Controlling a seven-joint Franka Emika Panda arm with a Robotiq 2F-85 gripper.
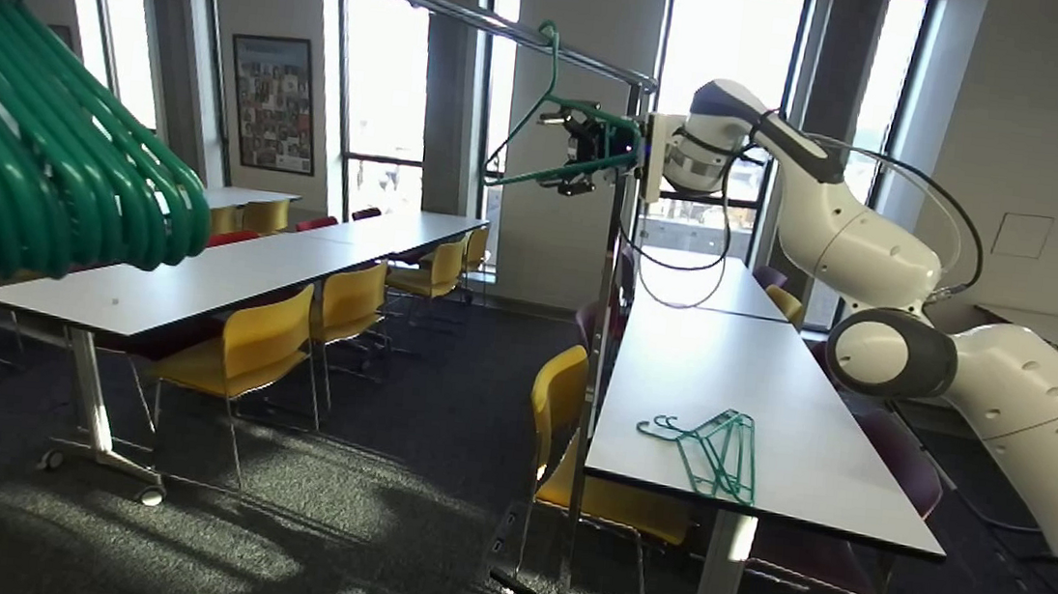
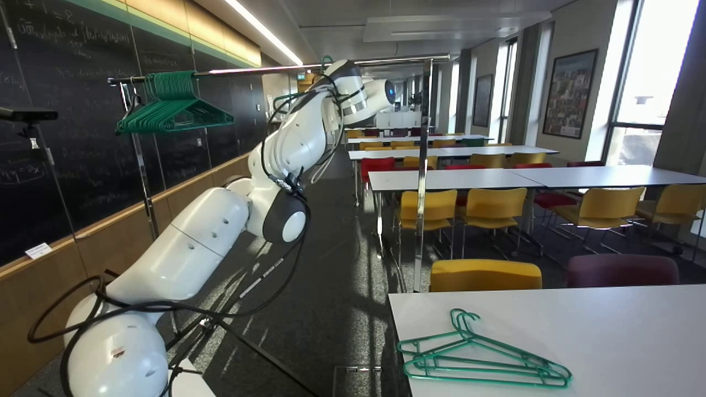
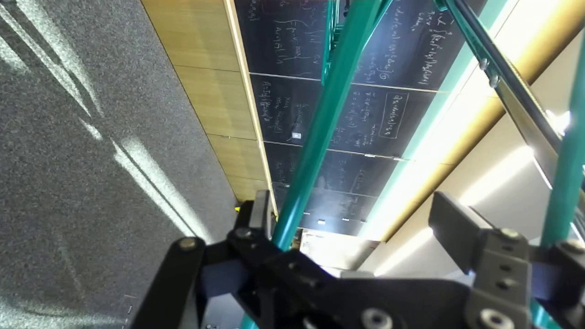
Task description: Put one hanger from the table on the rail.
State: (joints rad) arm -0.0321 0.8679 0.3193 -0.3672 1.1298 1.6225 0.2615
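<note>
On the left, in both exterior views, a dense bunch of green hangers (image 1: 66, 160) hung from the rail (image 2: 276, 69). To the right of it, well apart, was the task's own hanger (image 3: 321, 130), its hook looped over the same rail and one bar looming large in the wrist view. The jaws stood widely parted with nothing clamped between them, so the hanging looked done, and the step in hand was probably to get clear. It called for patience: green bars overlapped the jaws, and whether these reached through the triangle or only alongside it could not be told. The sound way was to leave the jaws spread, watch both bars, and back out slowly along the line in which the jaws pointed, without lifting, lest a snag unhook the hanger. Farther right, the upright post (image 2: 422, 193) deserved a margin, since the arm (image 1: 869, 247) looked close to it. On the right, spare green hangers (image 1: 719, 463) lay on the white worktop (image 2: 634, 331), close to its edge; with only one wanted, they needed no attention.
</note>
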